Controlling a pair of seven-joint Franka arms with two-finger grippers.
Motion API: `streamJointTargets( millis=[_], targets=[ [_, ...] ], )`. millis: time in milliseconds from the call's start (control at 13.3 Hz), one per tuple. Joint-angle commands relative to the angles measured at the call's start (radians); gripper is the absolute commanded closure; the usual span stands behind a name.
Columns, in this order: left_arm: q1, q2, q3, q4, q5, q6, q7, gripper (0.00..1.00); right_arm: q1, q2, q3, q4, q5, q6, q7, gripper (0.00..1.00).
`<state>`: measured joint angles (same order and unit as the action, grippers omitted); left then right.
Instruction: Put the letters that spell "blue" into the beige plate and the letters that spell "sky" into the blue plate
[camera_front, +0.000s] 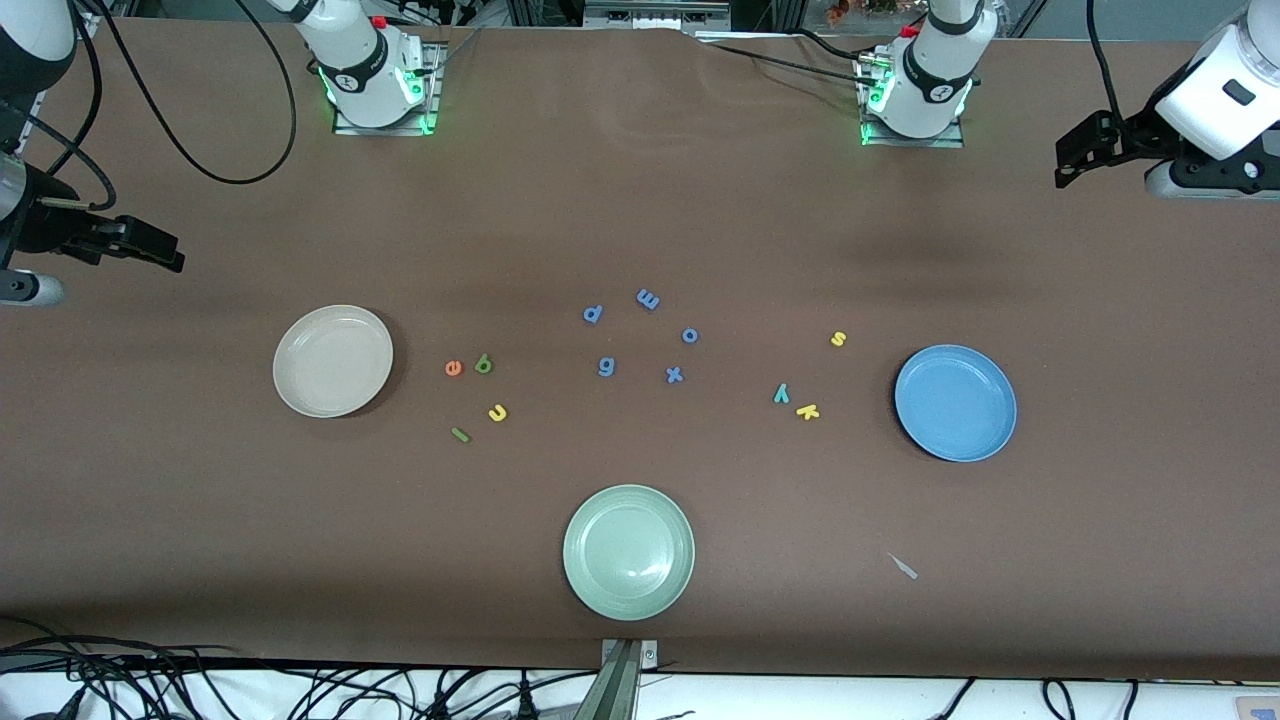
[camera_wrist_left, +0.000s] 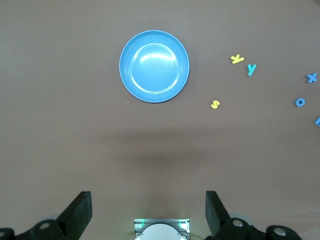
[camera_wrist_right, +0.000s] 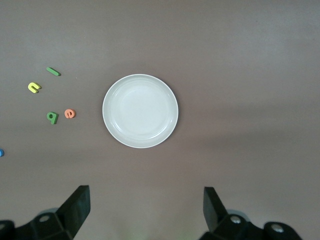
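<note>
Between beige plate (camera_front: 333, 360) and blue plate (camera_front: 955, 402), 5 periwinkle letters (camera_front: 674, 375); both grippers' fingers apart

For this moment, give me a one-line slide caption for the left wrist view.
Open left gripper above bare table, round sky-blue plate empty, with tiny yellow s, yellow k and teal y lying beside it.

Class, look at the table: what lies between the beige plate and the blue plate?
In the front view, all twelve letters lie between the beige plate and the blue plate: e, b, u, l, then the periwinkle p, m, o, g, x, then s, y, k.
</note>
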<state>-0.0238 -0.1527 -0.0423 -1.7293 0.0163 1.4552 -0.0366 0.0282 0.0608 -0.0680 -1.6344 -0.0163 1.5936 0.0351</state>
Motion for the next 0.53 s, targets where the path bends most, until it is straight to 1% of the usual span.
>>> streamJointTargets(
  millis=[0, 450],
  targets=[
    [0.010, 0.015, -0.005, 0.033, -0.025, -0.027, -0.011, 0.00, -0.004, -0.002, 0.010, 0.007, -0.008, 0.000, 0.009, 0.00],
    [0.010, 0.015, -0.005, 0.033, -0.025, -0.029, -0.011, 0.00, -0.004, -0.002, 0.010, 0.010, -0.007, -0.004, 0.008, 0.00]
  ],
)
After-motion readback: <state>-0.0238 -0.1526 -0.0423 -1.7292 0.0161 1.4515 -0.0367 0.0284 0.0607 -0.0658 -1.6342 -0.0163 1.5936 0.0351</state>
